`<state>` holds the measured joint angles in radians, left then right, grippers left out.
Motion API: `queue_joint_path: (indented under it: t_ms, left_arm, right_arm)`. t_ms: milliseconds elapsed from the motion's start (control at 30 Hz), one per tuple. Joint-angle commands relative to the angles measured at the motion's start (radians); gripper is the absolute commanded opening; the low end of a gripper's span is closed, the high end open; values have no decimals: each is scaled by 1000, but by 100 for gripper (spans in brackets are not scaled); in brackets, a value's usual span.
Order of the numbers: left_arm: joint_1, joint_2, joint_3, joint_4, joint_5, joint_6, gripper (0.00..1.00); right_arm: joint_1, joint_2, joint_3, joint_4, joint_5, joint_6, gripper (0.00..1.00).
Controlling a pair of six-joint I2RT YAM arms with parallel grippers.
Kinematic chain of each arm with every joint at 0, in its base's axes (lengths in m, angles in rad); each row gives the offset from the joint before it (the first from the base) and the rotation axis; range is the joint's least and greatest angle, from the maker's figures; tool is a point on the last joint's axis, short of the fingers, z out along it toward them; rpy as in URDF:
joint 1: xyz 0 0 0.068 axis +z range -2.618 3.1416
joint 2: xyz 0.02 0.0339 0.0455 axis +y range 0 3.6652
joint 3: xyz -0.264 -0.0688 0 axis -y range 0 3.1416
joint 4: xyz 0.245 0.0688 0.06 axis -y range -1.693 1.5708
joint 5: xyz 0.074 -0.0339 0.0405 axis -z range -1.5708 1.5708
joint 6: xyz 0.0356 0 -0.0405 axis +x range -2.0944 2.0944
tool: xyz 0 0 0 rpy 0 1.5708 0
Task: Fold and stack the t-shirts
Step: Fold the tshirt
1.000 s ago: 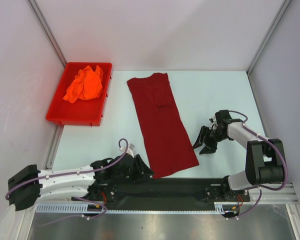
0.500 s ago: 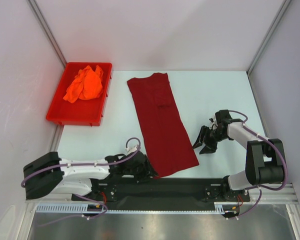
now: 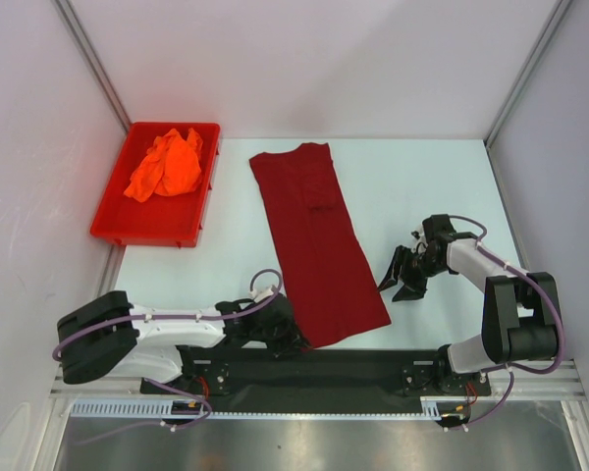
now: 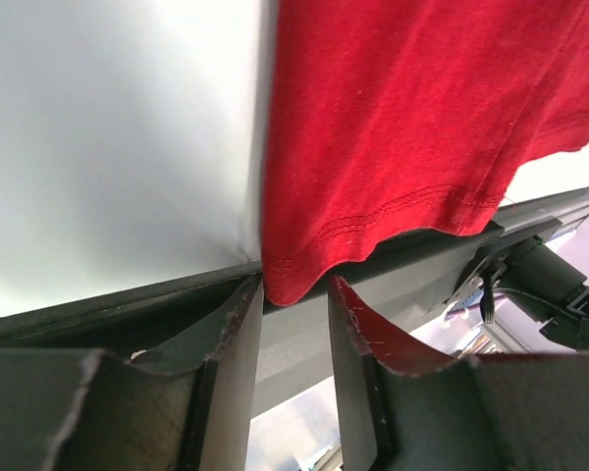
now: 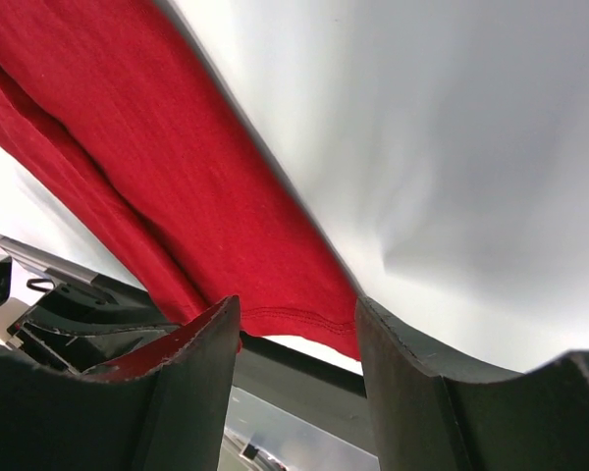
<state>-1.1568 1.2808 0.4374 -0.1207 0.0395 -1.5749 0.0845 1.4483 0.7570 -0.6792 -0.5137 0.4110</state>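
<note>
Both arms low: left gripper [image 4: 294, 294], forearm stretched flat rightward, jaws parted astride the near-left hem corner of the flat maroon cloth t-shirt [image 3: 319, 240]; right gripper [image 3: 401, 280] unclenched just beside its right edge.

The dark red cotton t-shirt [image 3: 319, 245] lies flat, folded lengthwise into a long narrow strip, with a smaller folded patch showing on its far half. It runs slantwise from its far end down to a double-stitched hem at the near end. The hem's near-left corner sits right at the left pincer [image 3: 285, 334], reaching in between its fingertips in the left wrist view [image 4: 294, 294]. The right pincer [image 3: 407, 275] stands just off the strip's right edge, apart from it.

The bright orange cloth t-shirt [image 3: 167, 165] is a crumpled heap inside a red plastic bin [image 3: 142, 235], well apart from both pincers, far beyond and left of the left one.
</note>
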Motion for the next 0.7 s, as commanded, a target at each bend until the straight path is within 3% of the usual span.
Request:
queue_joint_path:
  t_ms: [0,367,667]
  left_arm:
    - [-7,-15,-6,1,11,-30,36]
    - [-7,11,-19,24,26,-14,24]
    - [-3,8,-32,29,26,-7,14]
  right_arm:
    - [-2,-14,1,-13,0,14,57]
    - [-3,-71,-10,-114,35,25,65]
    - [7,-48,-19,-125,66,43,56]
